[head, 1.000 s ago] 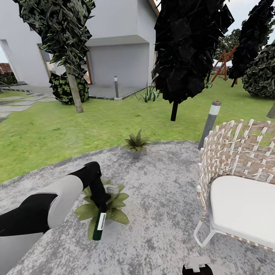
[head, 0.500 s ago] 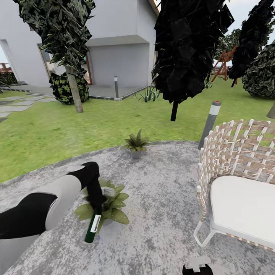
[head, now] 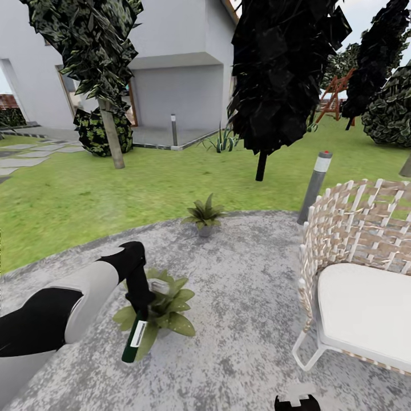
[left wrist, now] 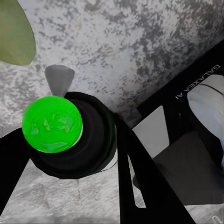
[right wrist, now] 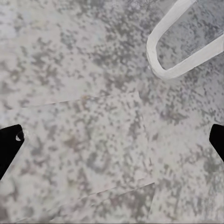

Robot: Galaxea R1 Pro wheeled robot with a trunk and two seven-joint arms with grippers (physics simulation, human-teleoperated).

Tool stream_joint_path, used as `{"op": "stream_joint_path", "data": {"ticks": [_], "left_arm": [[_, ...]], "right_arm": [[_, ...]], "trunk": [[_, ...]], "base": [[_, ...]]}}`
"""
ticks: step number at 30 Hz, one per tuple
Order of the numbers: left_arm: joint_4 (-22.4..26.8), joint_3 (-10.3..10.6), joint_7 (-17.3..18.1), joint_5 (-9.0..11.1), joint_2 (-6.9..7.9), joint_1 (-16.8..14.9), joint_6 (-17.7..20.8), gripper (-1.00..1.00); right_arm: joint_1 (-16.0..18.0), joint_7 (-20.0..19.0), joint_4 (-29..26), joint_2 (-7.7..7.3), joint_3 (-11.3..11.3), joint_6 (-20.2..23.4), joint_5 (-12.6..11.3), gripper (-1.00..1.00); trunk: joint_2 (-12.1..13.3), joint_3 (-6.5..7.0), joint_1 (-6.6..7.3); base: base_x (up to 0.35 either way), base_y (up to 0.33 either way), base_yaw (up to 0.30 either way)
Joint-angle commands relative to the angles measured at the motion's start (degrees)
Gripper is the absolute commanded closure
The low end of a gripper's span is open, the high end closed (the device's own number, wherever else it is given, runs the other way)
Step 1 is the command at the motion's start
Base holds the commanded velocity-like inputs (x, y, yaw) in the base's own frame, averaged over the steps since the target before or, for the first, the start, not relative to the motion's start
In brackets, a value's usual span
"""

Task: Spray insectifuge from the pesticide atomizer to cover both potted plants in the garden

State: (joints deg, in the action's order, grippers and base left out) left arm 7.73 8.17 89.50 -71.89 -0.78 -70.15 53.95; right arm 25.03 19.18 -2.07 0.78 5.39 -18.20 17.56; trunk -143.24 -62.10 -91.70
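The pesticide atomizer (head: 133, 339) is clamped in the left gripper (head: 141, 303) — tilted, above the nearer potted plant (head: 162, 311) on the grey patio (head: 240, 319). The farther potted plant (head: 204, 215) stands beyond. The right gripper (right wrist: 112, 140) is held spread apart — over bare paving beside a white chair (head: 365, 285).

We see a round, mottled grey paved patio (head: 245, 297) bordered by green lawn (head: 85, 200). On it stand two potted plants, one near its far edge (head: 203, 216) and one nearer (head: 162, 311), and a white woven chair (head: 357, 285).
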Motion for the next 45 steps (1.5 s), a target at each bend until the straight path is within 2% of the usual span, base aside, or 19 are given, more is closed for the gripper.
{"op": "stream_joint_path", "data": {"ticks": [1, 8, 14, 24, 31, 45], "left_arm": [[0.1, 0.4, 0.5, 0.0, -0.01, 0.0, 0.6, 1.00], [0.1, 0.4, 0.5, 0.0, -0.12, 0.1, 0.7, 1.00], [0.1, 0.4, 0.5, 0.1, -0.93, -0.2, 0.6, 1.00], [0.2, 0.4, 0.5, 0.1, -1.18, -0.4, 0.4, 1.00], [0.2, 0.4, 0.5, 0.1, -2.11, -0.3, 0.4, 1.00], [0.1, 0.5, 0.5, 0.1, -2.19, -0.1, 0.4, 1.00]], "right_arm": [[0.0, 0.2, 0.1, 0.01, 0.5, -0.2, 0.6, -1.00], [0.0, 0.3, 0.0, 0.01, 0.5, -0.2, 0.5, -1.00], [0.0, 0.3, 0.0, 0.01, 0.4, -0.2, 0.5, -1.00], [0.0, 0.3, 0.0, 0.01, 0.5, -0.2, 0.5, -1.00], [0.0, 0.3, 0.0, 0.01, 0.5, -0.2, 0.5, -1.00], [0.0, 0.3, 0.0, 0.01, 0.5, -0.2, 0.5, -1.00]], "trunk": [[0.0, -0.05, 0.00], [0.0, -0.22, 0.00], [0.0, -0.23, 0.00], [0.0, -0.24, 0.00], [0.0, -0.24, 0.00], [0.0, -0.37, 0.00]], "base": [[0.089, 0.266, -0.016], [0.028, 0.200, -0.102], [0.005, 0.014, -0.009], [0.186, 0.166, 0.000], [0.019, 0.015, 0.000], [0.158, 0.038, -0.068]]}}
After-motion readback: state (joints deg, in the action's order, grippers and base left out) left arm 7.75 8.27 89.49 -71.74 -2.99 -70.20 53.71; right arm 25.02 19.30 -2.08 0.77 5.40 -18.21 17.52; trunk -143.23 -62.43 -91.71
